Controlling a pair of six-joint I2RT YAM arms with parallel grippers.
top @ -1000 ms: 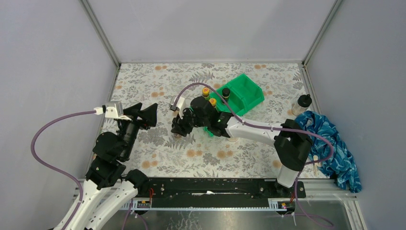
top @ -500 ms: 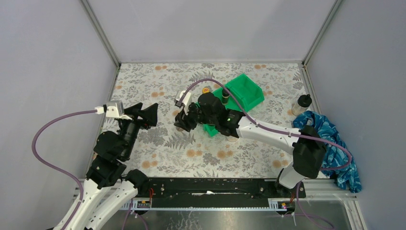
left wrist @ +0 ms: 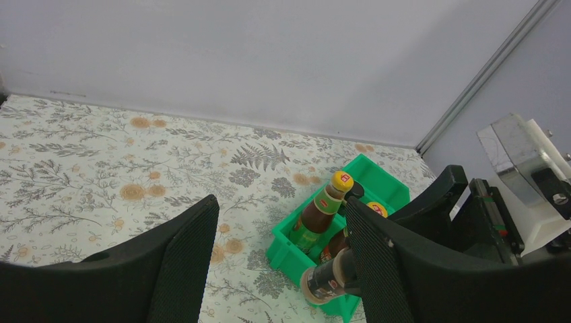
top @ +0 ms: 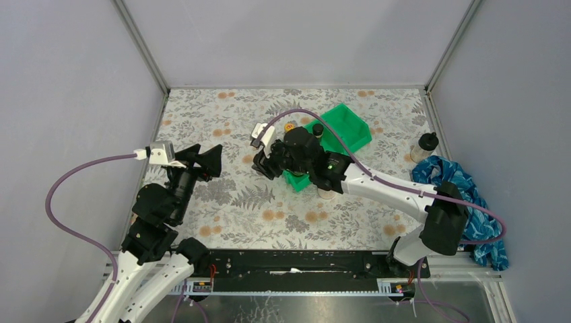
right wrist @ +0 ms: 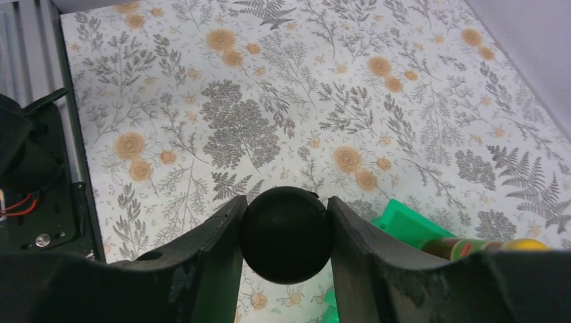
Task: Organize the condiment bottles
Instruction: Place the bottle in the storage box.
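Observation:
My right gripper (top: 264,163) is shut on a short dark black-capped jar (left wrist: 330,279) and holds it tilted on its side, above the table beside the near-left end of the green bin (top: 350,128). In the right wrist view the jar's black cap (right wrist: 286,235) fills the gap between the fingers (right wrist: 215,249). Two brown bottles with yellow caps (left wrist: 323,212) (left wrist: 374,210) stand in the bin's near compartment, with a black cap (top: 318,128) behind them. A clear black-lidded jar (top: 425,142) stands at the far right. My left gripper (top: 205,161) is open and empty, left of the bin.
A crumpled blue cloth (top: 464,202) lies at the right edge, next to the clear jar. A pale round thing (top: 326,194) shows partly under the right arm. The floral table (top: 229,114) is walled in by grey panels on three sides.
My right gripper has moved up and to the right with the dark jar, closer to the bin's near-left end. The left arm has not moved.

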